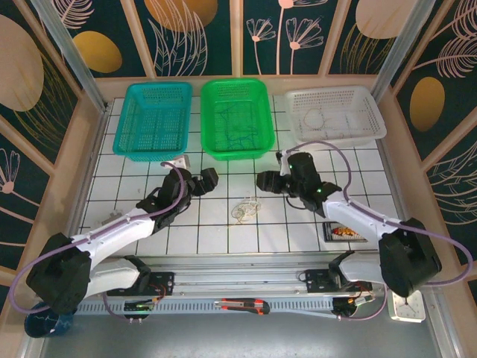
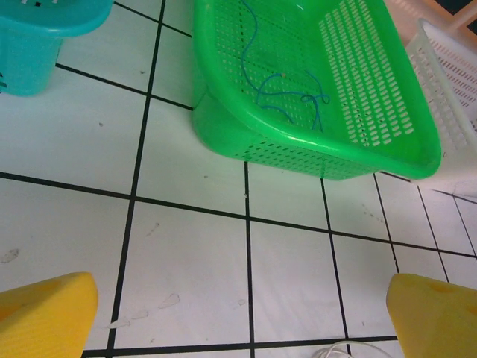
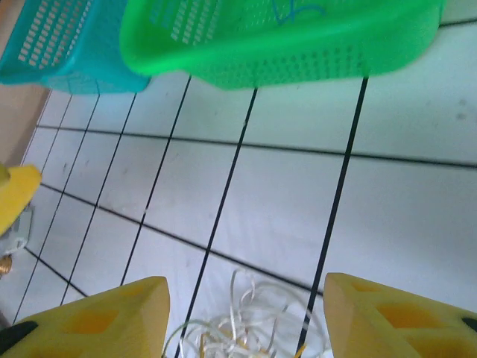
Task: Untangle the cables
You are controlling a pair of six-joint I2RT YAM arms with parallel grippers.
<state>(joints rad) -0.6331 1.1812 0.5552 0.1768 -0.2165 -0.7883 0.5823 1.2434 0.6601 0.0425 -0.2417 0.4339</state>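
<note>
**Q:** Entry one: how do your claws stand?

**A:** Your left claw point(image 2: 242, 332) is released. Its yellow fingers point(image 2: 45, 317) are spread wide, with only bare desk point(image 2: 186, 246) between them. Your right claw point(image 3: 246, 317) is parted about halfway and grasps nothing. Its yellow fingers point(image 3: 402, 313) stand to either side of a patch of gridded desk.

**Q:** Entry two: where are the cables?

**A:** A pale tangle point(image 1: 244, 210) of thin white and yellowish loops lies on the desk between your two claws, a little nearer the arm bases. In the right wrist view its top loops show low between the fingers. They do not touch them. The blue cables point(image 2: 287, 93) lie curled on the floor of the green basket point(image 2: 223, 127).

**Q:** Entry three: what lies further out?

**A:** Three baskets stand in a row along the far edge, with the green one in the middle. The teal basket point(image 1: 154, 119) is on the left and is empty. The white basket point(image 1: 335, 112) is on the right, with what looks like a thin pale loop inside. A dark flat packet point(image 1: 344, 233) lies beside your right arm.
</note>
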